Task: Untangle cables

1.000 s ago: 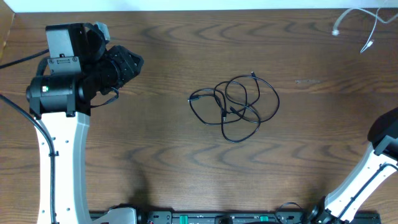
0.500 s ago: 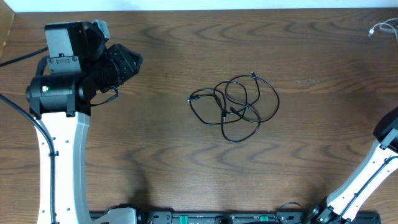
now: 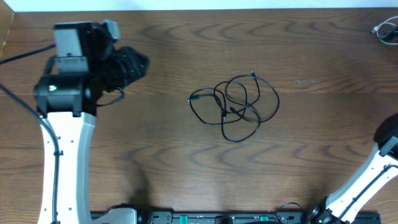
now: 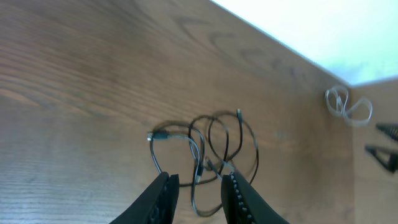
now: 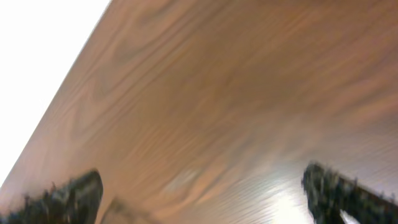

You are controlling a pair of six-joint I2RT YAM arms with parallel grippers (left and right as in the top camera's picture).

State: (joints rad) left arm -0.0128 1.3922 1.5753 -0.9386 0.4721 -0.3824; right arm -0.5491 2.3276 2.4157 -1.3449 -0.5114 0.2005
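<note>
black cable [image 3: 231, 111] tangled on worktop [image 3: 186, 162], white cable [image 3: 382, 28] well apart. left end effector [image 4: 200, 179] slightly open, right end effector [image 5: 202, 177] wide open, both empty.

A dark brown wooden table [image 3: 155, 155] with wavy, looping grain fills the scene from left to right. A plain white surface [image 3: 186, 5] runs along its far edge. A faint pale scuff [image 3: 306, 81] marks the wood right of the middle. At the near edge lies a black rail [image 3: 211, 218] with small green parts, and a lighter tan strip [image 3: 5, 34] shows at the far-left corner
</note>
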